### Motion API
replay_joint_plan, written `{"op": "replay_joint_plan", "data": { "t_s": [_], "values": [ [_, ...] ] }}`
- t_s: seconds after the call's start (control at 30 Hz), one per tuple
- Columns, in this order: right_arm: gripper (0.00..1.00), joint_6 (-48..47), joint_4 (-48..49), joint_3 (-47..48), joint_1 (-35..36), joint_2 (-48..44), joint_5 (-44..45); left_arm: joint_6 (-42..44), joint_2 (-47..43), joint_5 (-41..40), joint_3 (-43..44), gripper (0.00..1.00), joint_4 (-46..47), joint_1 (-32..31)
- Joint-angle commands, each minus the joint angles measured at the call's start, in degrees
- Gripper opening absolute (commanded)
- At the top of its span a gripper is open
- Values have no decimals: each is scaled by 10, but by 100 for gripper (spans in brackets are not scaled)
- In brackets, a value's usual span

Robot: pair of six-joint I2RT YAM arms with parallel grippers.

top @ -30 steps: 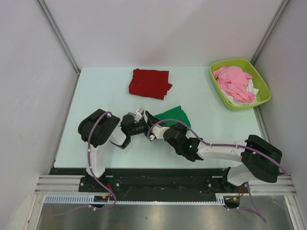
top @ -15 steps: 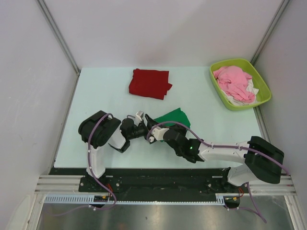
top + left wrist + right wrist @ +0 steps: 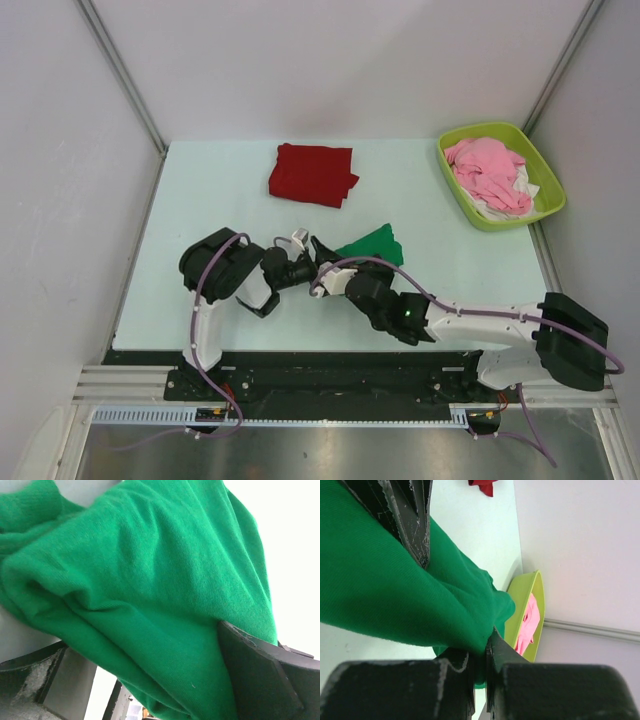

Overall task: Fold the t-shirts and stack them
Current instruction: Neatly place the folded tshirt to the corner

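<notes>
The bright green t-shirt hangs bunched between my two grippers near the middle front of the table. My left gripper is open at its left part; in the left wrist view the green cloth fills the frame beside a black finger. My right gripper is shut on a fold of it, with cloth pinched between the pads in the right wrist view. The dark red t-shirt lies folded at the back of the table, apart from both grippers.
A lime green basket stands at the back right, holding a pink garment and a white cloth. The pale table is fenced by grey walls on three sides. The basket also shows in the right wrist view.
Both grippers have moved a little to the right with the green t-shirt. The shirt has bunched up and shifted right and slightly back. The red shirt has not moved.
</notes>
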Motion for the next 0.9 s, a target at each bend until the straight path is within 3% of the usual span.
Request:
{"op": "replay_joint_plan", "data": {
  "t_s": [0.0, 0.27, 0.37, 0.47, 0.6, 0.67, 0.7, 0.77, 0.87],
  "values": [
    [0, 11, 2, 11, 22, -41, 33, -9, 28, -28, 3, 100, -62, -3],
    [0, 50, -27, 10, 46, -51, 50, -4, 29, -26, 21, 100, -64, -4],
    [0, 59, -28, 8, 51, -50, 52, -5, 29, -20, 25, 93, -54, -5],
    [0, 67, -47, 7, 58, -48, 55, -10, 33, -17, 26, 76, -44, -5],
    [0, 82, -62, 5, 68, -49, 62, -14, 42, -12, 34, 46, -38, -5],
    [0, 93, -72, 5, 79, -51, 69, -15, 47, -7, 37, 38, -32, -5],
    [0, 104, -82, 4, 84, -53, 73, -19, 50, -5, 41, 19, -30, -5],
    [0, 120, -97, 4, 103, -55, 83, -19, 51, -2, 45, 0, -32, -3],
    [0, 160, -150, 4, 150, -57, 104, -2, 35, 12, 71, 0, -54, 0]
  ]
}}
